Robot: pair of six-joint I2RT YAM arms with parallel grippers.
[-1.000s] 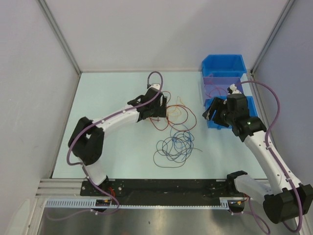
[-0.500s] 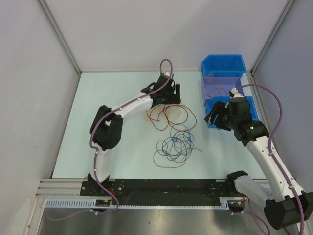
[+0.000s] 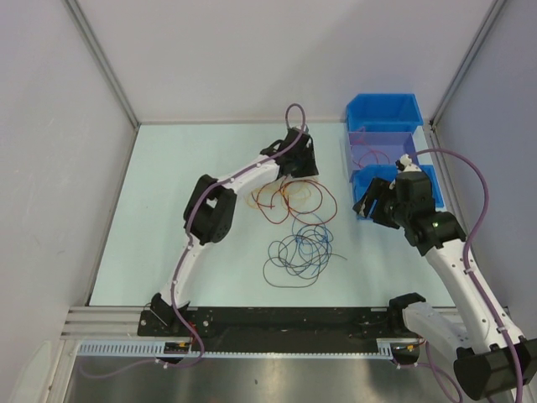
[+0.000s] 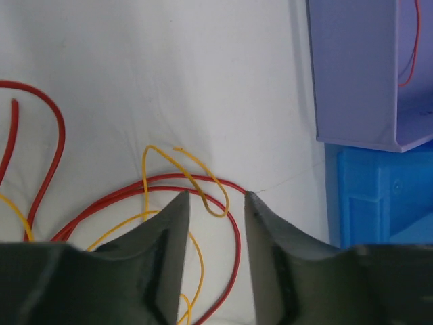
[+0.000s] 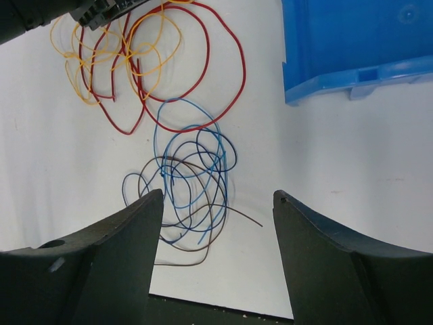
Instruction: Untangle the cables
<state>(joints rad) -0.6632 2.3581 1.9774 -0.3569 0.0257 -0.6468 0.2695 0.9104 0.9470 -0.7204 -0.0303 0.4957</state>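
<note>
Red and orange cables (image 3: 289,197) lie in loose loops at the middle back of the table. A blue and dark tangle (image 3: 300,252) lies just in front of them. My left gripper (image 3: 295,168) reaches low over the far edge of the red and orange loops. In the left wrist view its jaws (image 4: 215,196) stand partly narrowed but open, with the red cable (image 4: 233,230) and an orange loop (image 4: 203,179) lying on the table between the fingertips. My right gripper (image 3: 369,206) hovers wide open; nothing sits between its fingers (image 5: 218,195), to the right of the blue cable (image 5: 196,145) and the dark one (image 5: 203,247).
Stacked bins stand at the back right: a blue one (image 3: 384,109), a purple one (image 3: 377,143) holding a red wire (image 4: 409,61), and a second blue one (image 3: 424,180) right beside my right gripper. Grey walls close in the table on three sides.
The left arm has stretched back and to the right, to the far edge of the red and orange loops, and its jaws have narrowed. The right gripper has shifted only slightly.
</note>
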